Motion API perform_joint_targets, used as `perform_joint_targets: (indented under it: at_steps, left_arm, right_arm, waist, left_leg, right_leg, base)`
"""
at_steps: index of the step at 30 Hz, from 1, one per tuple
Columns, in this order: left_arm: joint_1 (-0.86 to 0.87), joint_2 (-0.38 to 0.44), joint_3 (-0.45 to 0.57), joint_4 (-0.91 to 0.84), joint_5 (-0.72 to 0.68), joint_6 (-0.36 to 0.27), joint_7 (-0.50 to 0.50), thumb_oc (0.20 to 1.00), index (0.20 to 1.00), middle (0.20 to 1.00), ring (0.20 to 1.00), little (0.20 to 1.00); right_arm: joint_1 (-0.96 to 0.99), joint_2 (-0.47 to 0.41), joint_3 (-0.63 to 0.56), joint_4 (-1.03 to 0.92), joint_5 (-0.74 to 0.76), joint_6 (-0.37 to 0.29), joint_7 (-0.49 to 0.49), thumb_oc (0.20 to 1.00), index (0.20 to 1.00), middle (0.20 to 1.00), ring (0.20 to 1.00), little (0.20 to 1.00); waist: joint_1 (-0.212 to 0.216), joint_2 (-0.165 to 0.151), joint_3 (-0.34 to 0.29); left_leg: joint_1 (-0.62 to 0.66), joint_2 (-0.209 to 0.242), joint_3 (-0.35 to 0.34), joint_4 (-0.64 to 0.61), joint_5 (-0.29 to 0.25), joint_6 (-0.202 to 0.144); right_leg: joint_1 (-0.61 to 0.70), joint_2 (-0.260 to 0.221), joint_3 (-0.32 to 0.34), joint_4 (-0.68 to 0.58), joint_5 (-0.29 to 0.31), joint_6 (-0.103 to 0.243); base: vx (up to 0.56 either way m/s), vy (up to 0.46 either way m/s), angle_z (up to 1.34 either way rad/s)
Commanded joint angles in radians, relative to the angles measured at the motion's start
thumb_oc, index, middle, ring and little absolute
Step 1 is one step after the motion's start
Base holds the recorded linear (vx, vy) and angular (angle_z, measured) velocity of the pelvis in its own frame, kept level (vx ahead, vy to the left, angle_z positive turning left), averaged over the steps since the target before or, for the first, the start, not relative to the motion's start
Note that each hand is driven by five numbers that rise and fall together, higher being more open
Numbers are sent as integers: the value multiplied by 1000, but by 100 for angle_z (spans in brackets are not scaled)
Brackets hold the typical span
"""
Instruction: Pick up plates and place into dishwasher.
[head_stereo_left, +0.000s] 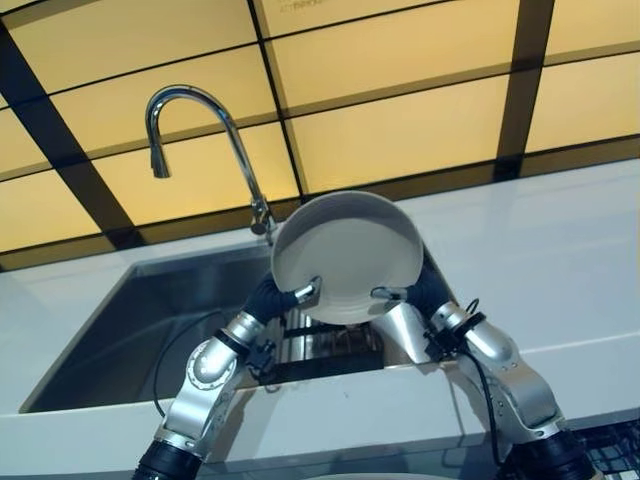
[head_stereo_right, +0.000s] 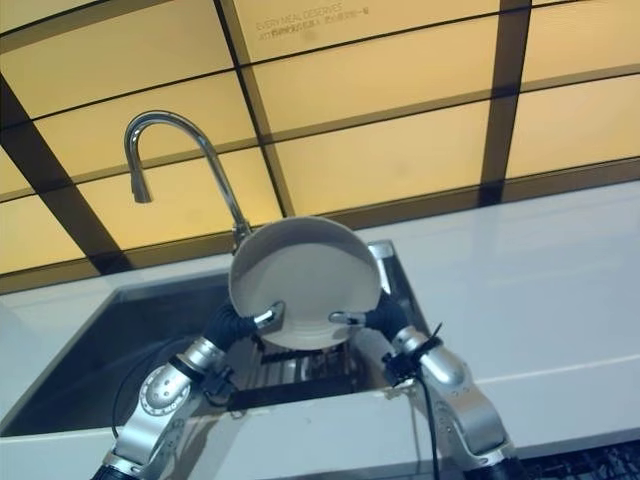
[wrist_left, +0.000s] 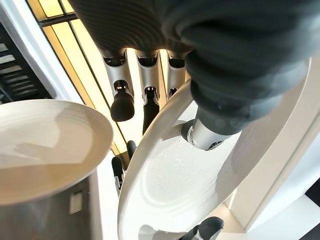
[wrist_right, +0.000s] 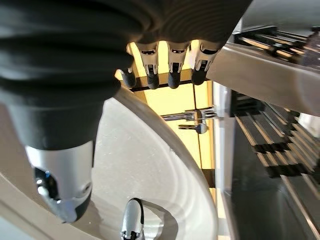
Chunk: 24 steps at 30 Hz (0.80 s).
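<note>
Holding level matters now: the white plate (head_stereo_left: 348, 255) is pinched at its lower rim by the left hand (head_stereo_left: 283, 297), with the right hand (head_stereo_left: 408, 292) still open around it, and raised above the steel sink (head_stereo_left: 150, 320). The plate should be kept balanced while it is carried toward the dishwasher.

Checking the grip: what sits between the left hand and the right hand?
In the eye views, the white plate sits tilted above the sink, with the left hand pinching its lower rim and the right hand still open around it.
</note>
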Motion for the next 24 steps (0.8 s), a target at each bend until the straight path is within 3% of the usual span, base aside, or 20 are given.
perform_joint_targets:
  at_steps: [1, 6, 24]
  left_arm:
    - [-140, 27, -82, -33, 25, -40, -81, 200, 200, 200, 200, 200]
    - [-133, 35, -72, -31, -1, -16, -88, 200, 200, 200, 200, 200]
    - [-135, 50, -56, -17, -29, 6, -84, 200, 200, 200, 200, 200]
  right_arm:
    - [-143, 67, 46, 3, 53, -54, 1, 200, 200, 200, 200, 200]
    - [-139, 61, 42, 13, 98, -33, -20, 200, 200, 200, 200, 200]
    - [-127, 43, 44, 51, 119, -52, -55, 200, 200, 200, 200, 200]
  waist:
    - [17, -87, 7]
    - [19, -93, 10]
    - [15, -107, 8]
  left_leg:
    - [50, -36, 44, 0, -151, 18]
    - [48, -32, 47, 0, -152, 19]
    - [48, -19, 68, 0, -152, 21]
  right_leg:
    - [64, -23, 49, -260, 137, 66]
    - [56, -16, 53, -260, 139, 67]
    - [42, 7, 81, -260, 139, 66]
  base:
    - [-24, -43, -4]
    - [-40, -46, -2]
    - [-42, -32, -6]
